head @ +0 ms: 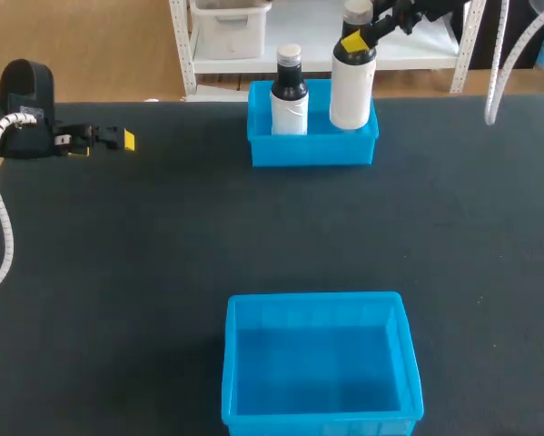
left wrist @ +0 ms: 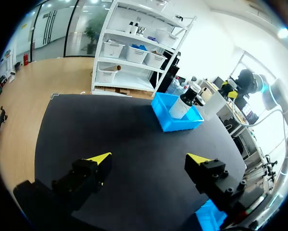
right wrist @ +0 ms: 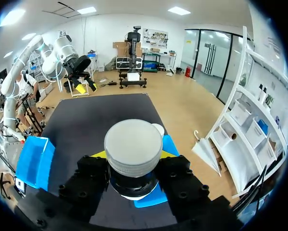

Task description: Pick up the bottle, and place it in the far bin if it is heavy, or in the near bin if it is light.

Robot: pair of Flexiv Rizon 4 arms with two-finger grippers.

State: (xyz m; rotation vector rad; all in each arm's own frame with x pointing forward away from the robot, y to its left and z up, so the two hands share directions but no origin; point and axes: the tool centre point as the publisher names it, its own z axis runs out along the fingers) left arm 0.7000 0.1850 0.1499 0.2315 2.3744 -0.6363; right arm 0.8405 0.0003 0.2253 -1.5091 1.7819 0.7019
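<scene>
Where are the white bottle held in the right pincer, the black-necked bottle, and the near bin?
white bottle (head: 351,95), head view, middle of its white body.
black-necked bottle (head: 290,113), head view, its white lower half.
near bin (head: 321,424), head view, its front wall.

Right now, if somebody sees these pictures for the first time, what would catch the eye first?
The right gripper holds a white bottle by its neck above the far blue bin, beside a second bottle with a black neck that stands in it. The near blue bin sits at the front of the table. The left gripper is open over its left side.
</scene>
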